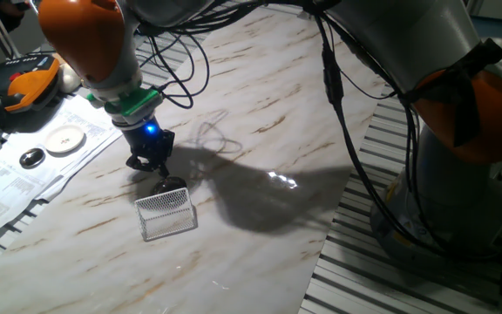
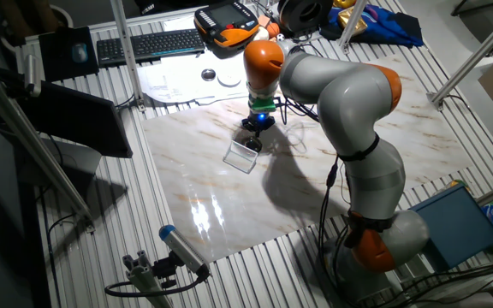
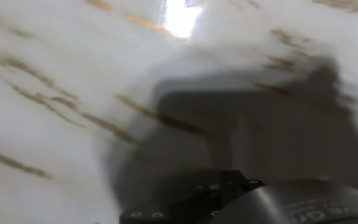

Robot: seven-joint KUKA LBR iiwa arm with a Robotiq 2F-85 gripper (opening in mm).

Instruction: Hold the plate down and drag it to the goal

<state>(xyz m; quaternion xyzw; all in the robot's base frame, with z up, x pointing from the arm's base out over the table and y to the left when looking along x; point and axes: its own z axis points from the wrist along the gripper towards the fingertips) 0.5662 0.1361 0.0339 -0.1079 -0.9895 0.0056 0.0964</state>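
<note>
The plate (image 1: 173,185) is a small dark-centred metal dish on the marble table (image 1: 260,105), lying at the far edge of the goal (image 1: 166,215), a see-through mesh-textured rectangle. My gripper (image 1: 161,179) points straight down onto the plate's left part, its black fingers together, pressing from above rather than clamped around it. In the other fixed view the gripper (image 2: 252,139) stands just above the goal (image 2: 242,156), and the plate (image 2: 252,145) is barely visible under the fingers. The hand view is blurred, showing only marble, shadow and a dark rounded body at its lower edge.
A larger white disc (image 1: 65,138) and a small dark disc (image 1: 31,158) lie on paper sheets left of the marble. An orange-black pendant (image 1: 24,83) and a keyboard (image 2: 148,43) sit beyond. Black cables (image 1: 190,61) trail behind the gripper. The arm's base (image 1: 460,131) stands at the right.
</note>
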